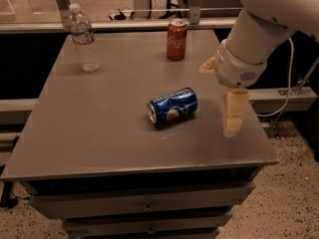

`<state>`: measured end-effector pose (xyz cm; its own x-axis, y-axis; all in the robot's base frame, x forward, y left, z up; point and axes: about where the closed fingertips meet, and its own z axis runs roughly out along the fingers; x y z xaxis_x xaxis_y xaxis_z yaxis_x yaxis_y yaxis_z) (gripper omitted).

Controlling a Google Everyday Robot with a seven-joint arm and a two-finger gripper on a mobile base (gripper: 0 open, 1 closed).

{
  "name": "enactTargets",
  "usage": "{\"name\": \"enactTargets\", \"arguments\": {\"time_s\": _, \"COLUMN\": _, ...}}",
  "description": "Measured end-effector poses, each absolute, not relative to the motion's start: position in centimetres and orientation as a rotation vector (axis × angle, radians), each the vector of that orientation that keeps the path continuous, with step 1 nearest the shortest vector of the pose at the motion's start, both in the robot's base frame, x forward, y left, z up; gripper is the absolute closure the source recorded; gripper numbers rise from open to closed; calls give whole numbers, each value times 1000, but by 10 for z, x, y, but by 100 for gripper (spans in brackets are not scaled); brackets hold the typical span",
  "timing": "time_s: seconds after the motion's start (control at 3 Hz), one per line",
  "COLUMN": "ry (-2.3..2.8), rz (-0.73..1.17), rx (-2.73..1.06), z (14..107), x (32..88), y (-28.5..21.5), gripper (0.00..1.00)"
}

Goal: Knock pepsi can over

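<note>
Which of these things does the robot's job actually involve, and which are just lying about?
Job: pepsi can, lying on its side mid-table.
Lying about: Coca-Cola can, upright at back; water bottle, upright back-left.

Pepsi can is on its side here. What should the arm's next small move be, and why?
Probably just lift the gripper clear and stop. The pepsi can lies on its side on the table, apart from the gripper hanging to its right; the Coca-Cola can and water bottle stand upright at the back, so a push seems needless.
</note>
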<state>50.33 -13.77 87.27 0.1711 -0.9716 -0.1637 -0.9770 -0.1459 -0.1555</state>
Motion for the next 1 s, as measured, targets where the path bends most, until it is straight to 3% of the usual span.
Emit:
{"name": "enactTargets", "arguments": {"time_s": 0.67, "ry": 1961, "rz": 332, "rx": -1956, "z": 871, "x": 496, "y": -178, "gripper": 0}}
{"name": "enactTargets", "arguments": {"time_s": 1.0, "ry": 1937, "rz": 387, "rx": -1923, "z": 876, "x": 494, "y": -168, "gripper": 0}}
